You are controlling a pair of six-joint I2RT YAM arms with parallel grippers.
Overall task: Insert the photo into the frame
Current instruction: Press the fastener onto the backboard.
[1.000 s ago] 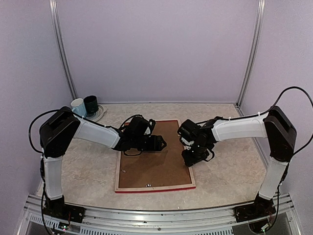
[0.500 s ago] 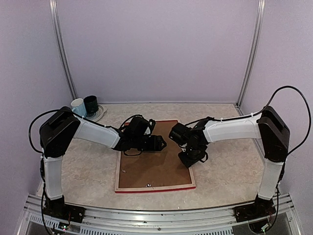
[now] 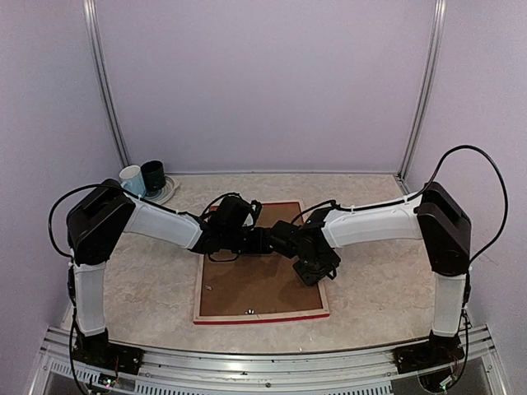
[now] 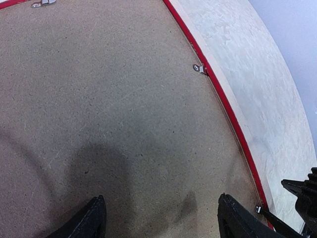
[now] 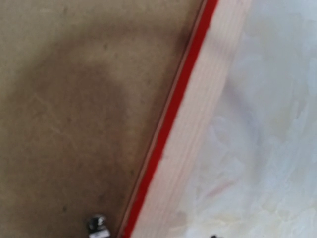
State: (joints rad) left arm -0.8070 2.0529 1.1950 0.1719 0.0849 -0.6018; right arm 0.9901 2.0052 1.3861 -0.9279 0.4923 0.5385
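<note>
The frame (image 3: pixel 262 316) lies face down on the table, red rim and pale wood sides around a brown backing board (image 3: pixel 247 288). The photo is hidden. My left gripper (image 3: pixel 272 240) hovers over the board's upper middle. In the left wrist view this gripper (image 4: pixel 161 220) is open, with bare board (image 4: pixel 109 99) between its fingers (image 4: pixel 94 218). My right gripper (image 3: pixel 311 270) sits low over the frame's right edge, close to the left one. The right wrist view shows the frame's wooden side (image 5: pixel 198 129), its red strip and a metal clip (image 5: pixel 97 224), but no fingers.
Two cups on a plate (image 3: pixel 144 179) stand at the back left corner. Small metal clips (image 4: pixel 199 68) line the frame's inner edge. Marble tabletop (image 3: pixel 379 271) lies right of the frame, with walls close on three sides.
My right gripper has turned in place over the frame's right edge, near the left gripper. The left arm and the frame have stayed put.
</note>
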